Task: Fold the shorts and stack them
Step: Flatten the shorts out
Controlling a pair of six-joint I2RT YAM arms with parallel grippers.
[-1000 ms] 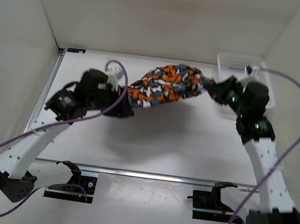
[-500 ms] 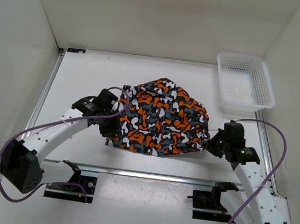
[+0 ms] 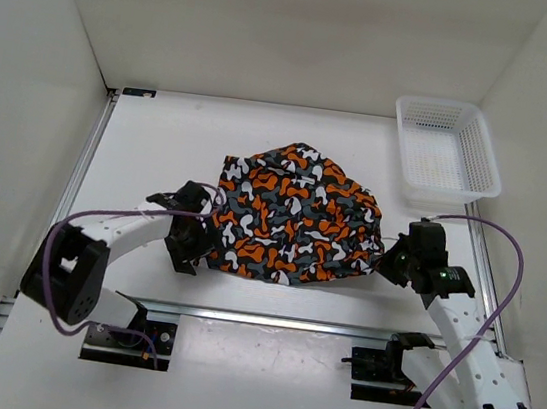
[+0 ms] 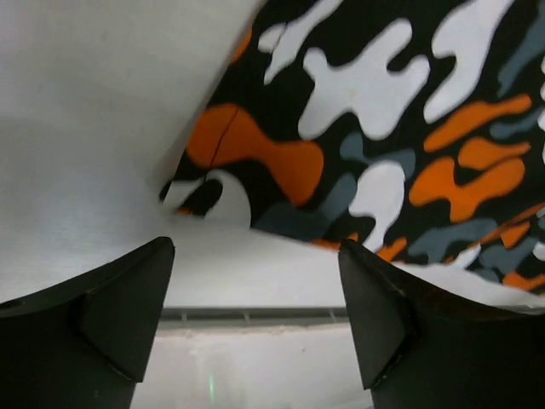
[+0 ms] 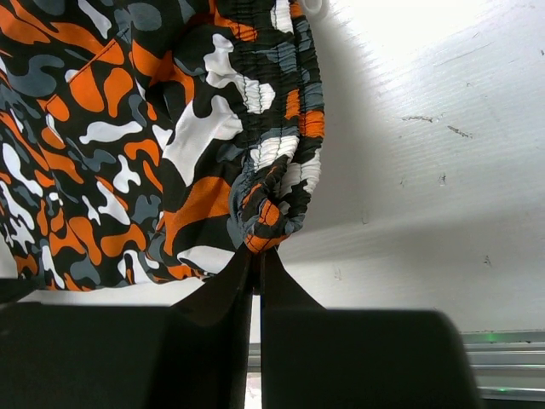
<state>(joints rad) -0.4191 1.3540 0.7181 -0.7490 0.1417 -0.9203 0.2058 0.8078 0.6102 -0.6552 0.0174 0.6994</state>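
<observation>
Clearly limp, light shorts (image 3: pixel 297 218), best held at corners: right fingers (image 5: pixel 223 294) pinch the waistband (image 5: pixel 274 128), left fingers (image 4: pixel 119 298) gape empty.

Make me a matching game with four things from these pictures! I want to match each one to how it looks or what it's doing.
Things:
1. shorts
2. basket
3. left gripper
4. right gripper

Clues:
A. shut, pinching the shorts
B. white mesh, far right corner
C. open, holding nothing
D. orange, black, grey and white blotches

Pairs: 1-D, 2-B, 3-C, 4-A
</observation>
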